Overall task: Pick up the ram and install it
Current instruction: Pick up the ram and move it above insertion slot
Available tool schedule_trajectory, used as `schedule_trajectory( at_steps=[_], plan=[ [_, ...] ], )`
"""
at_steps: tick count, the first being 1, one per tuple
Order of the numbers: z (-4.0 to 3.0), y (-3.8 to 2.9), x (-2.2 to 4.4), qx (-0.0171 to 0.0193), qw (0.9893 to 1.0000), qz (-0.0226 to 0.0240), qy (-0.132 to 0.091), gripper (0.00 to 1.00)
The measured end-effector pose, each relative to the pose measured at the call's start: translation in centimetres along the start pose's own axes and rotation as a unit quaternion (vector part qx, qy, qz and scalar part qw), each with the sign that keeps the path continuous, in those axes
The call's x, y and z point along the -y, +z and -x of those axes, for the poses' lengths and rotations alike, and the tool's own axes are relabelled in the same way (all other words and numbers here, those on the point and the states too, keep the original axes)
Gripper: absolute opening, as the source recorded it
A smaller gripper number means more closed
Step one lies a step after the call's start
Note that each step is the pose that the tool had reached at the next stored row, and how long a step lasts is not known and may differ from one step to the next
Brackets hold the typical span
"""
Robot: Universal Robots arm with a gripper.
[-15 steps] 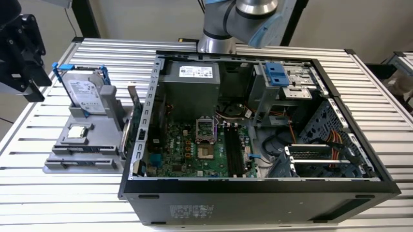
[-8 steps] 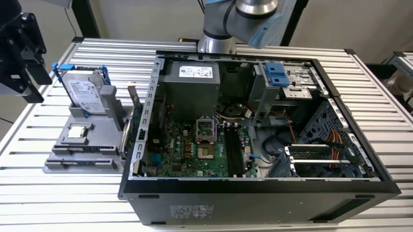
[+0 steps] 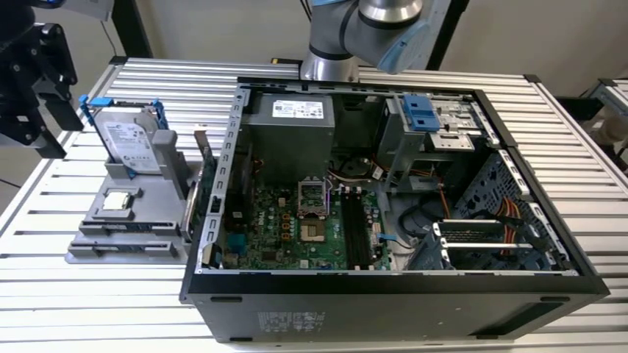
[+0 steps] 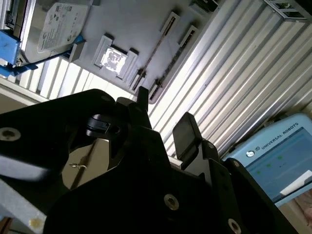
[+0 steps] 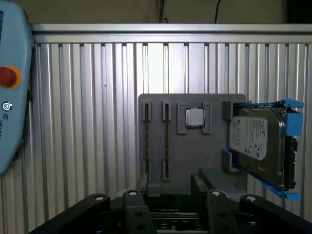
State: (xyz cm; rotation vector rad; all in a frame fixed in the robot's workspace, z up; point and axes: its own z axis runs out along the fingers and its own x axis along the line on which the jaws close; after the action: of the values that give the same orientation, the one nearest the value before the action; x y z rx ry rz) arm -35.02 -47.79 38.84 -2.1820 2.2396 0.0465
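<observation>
The ram [image 5: 167, 141] stands slotted in the holder [image 5: 195, 156], ahead of the spread-fingered tool [image 5: 171, 187].

Print I can log, wording not taken down: white label, silver hard drive in blue frame [image 3: 131, 143], exterior view's left; white sticker, grey metal power-supply box [image 3: 297, 109], far side; dark lettering, pale blue plastic pendant [image 4: 273, 156]; pale print, near wall of black computer case [image 3: 393, 316].

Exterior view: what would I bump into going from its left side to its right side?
hard drive → motherboard → blue drive bracket → orange cables
</observation>
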Motion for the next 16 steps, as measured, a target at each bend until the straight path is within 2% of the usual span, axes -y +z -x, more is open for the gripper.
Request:
schedule_trajectory(
  at_steps=[16],
  plan=[
    [-0.03,0.97,0.00,-0.0005,1.0000,0.0000,0.000,1.00]
  ],
)
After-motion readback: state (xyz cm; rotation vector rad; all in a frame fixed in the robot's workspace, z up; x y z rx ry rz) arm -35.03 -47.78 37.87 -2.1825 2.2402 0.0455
